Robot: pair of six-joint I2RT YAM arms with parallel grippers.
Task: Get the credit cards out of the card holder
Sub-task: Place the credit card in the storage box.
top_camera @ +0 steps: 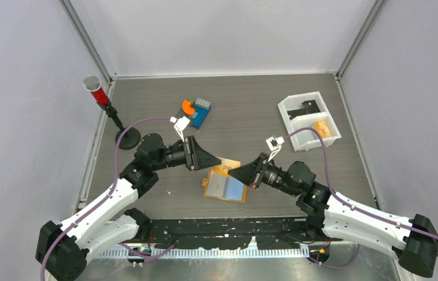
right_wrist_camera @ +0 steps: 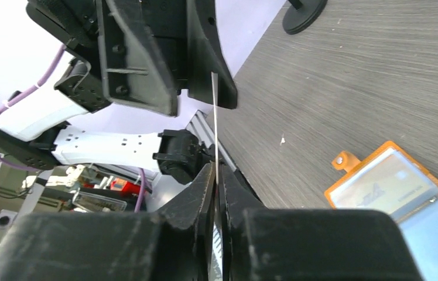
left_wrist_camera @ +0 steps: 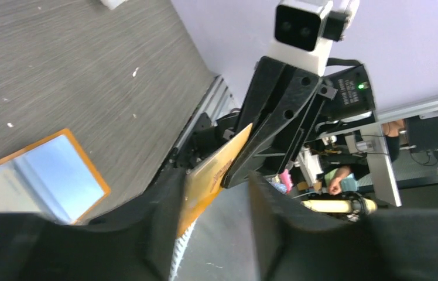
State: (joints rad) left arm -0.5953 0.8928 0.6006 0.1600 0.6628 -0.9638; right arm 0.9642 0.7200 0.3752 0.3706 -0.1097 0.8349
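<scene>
Tan-gold and thin, a card hangs in the air between the two arms, just above the middle of the dark wood-grain table. The right gripper has its jaws pressed together on one end of this card; in the right wrist view the card shows edge-on as a pale line rising from between the fingers. The left gripper faces it from the other side with its jaws standing apart: in the left wrist view the card's far end lies between them, close against the finger on the left of that frame, with a clear gap to the other finger. Whether that near finger actually touches the card I cannot tell. The card holder lies open and flat on the table just below the meeting point of the grippers, near the lower centre of the top view, its orange border framing pale blue clear sleeves and a small tab with a hole sticking out from one edge. At the upper right of the top view sits a white tray with two compartments: a dark card lies in the far one and a tan-gold card in the near one. Coloured toy bricks sit at upper centre, and a red post on a black base stands at the upper left.
</scene>
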